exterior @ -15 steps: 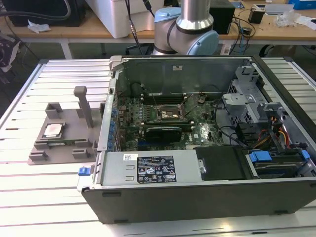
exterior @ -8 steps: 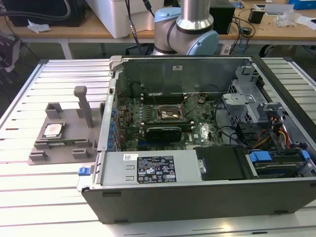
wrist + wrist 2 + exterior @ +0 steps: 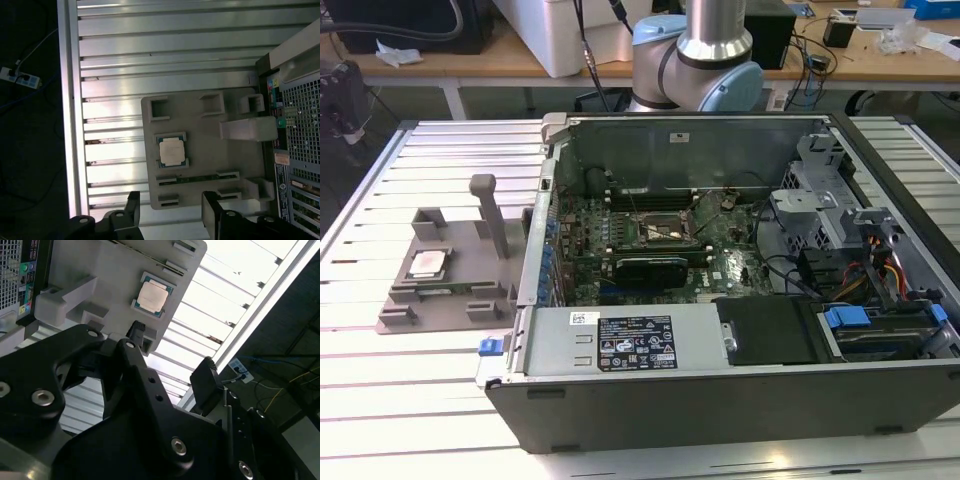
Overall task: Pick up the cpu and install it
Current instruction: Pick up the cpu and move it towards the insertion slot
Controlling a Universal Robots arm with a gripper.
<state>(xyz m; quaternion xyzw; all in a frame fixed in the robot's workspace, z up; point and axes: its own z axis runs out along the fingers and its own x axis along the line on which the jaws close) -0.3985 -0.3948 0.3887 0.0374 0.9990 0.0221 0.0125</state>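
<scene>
The cpu (image 3: 425,263) is a small square chip with a shiny metal top. It lies flat in a recess of a grey holder plate (image 3: 455,290) on the slatted table, at the exterior view's left, beside the open computer case. Both wrist views look down on the cpu (image 3: 172,150) (image 3: 151,295) from well above. My gripper (image 3: 171,206) (image 3: 170,356) is open, with its two black fingers (image 3: 132,202) spread wide and nothing between them. It hangs clear of the chip, touching nothing. Inside the case, the motherboard socket (image 3: 655,230) has a metal frame around it.
The open computer case (image 3: 720,390) takes up the middle and the exterior view's right, with tall metal walls, drive bays and cables. A grey post (image 3: 490,215) stands up from the holder plate. A green memory stick (image 3: 197,177) lies in a slot of the plate.
</scene>
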